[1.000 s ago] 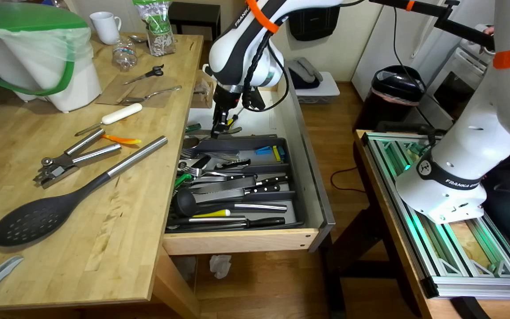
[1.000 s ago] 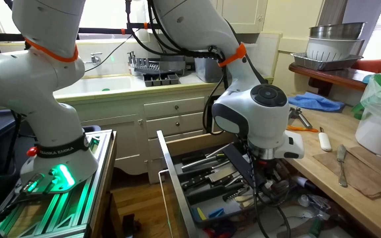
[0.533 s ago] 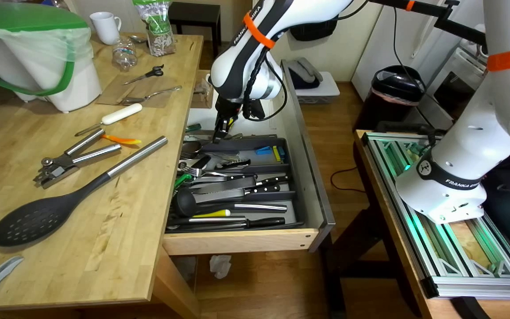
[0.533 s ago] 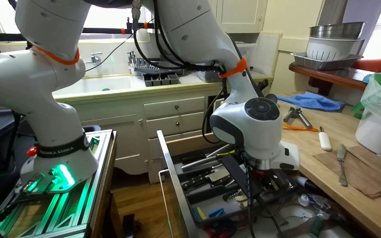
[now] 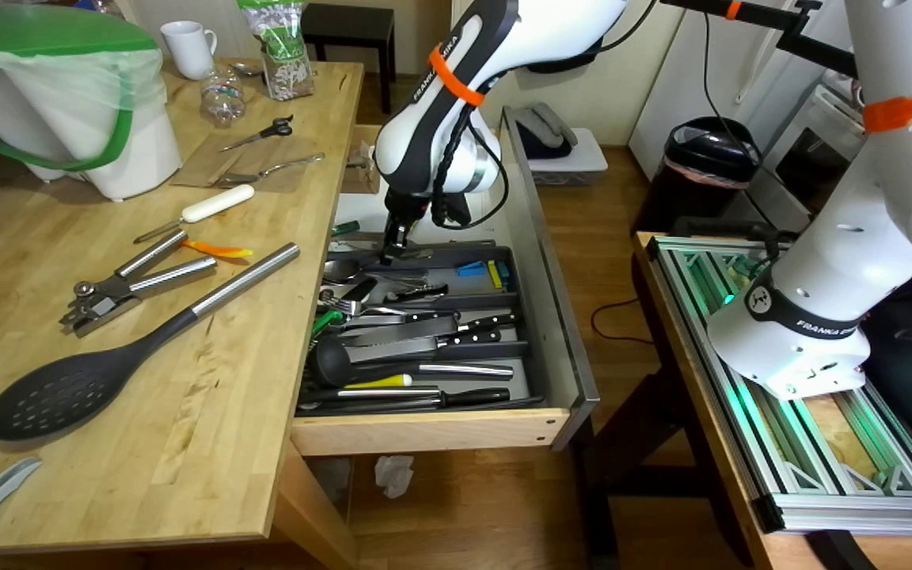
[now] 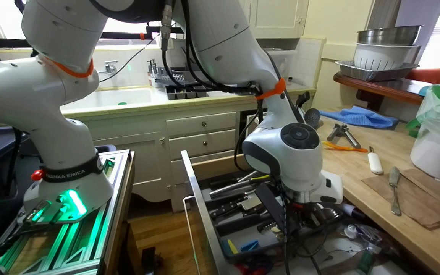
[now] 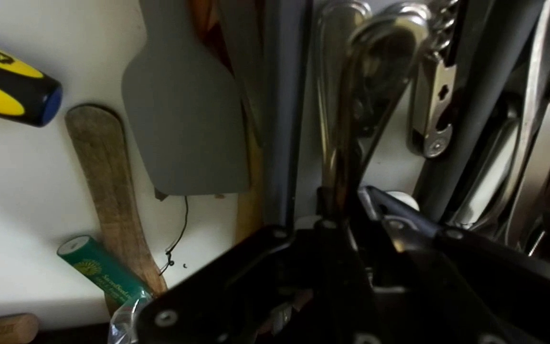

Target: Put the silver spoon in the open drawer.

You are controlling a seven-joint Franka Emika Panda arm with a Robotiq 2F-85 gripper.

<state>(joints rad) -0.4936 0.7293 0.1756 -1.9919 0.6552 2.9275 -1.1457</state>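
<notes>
A robot arm [image 5: 416, 154] bends over the open drawer [image 5: 432, 431] beside the bench [image 5: 187, 467], its fingers [image 5: 393, 244] pressed in a pinch on the handle of the silver spoon [image 7: 350, 124], held at the bench-side end of the dark tray [image 5: 456, 256]. The spoon passes between the fingers: in an exterior view what looks like its bowl [image 5: 341, 271] reaches out toward the bench, and the handle's end points the opposite way, toward the drawer's front. In the wrist view that rounded end shows ahead of the fingers, across the divider [image 7: 282, 114] from a grey spatula [image 7: 186, 124] and over the compartment with what seems to be a corkscrew [image 7: 435, 114]. The spoon's long axis runs roughly along the dividers, a little aslant, and the coming release appears to turn on that: lined up, it should drop into the compartment; crossed, it could lodge on the divider. With a single arm at work, no other hand is nearer. Whether the spoon touches the tray cannot be told from these views, but likely only a short lowering and a parting of the fingers remain
</notes>
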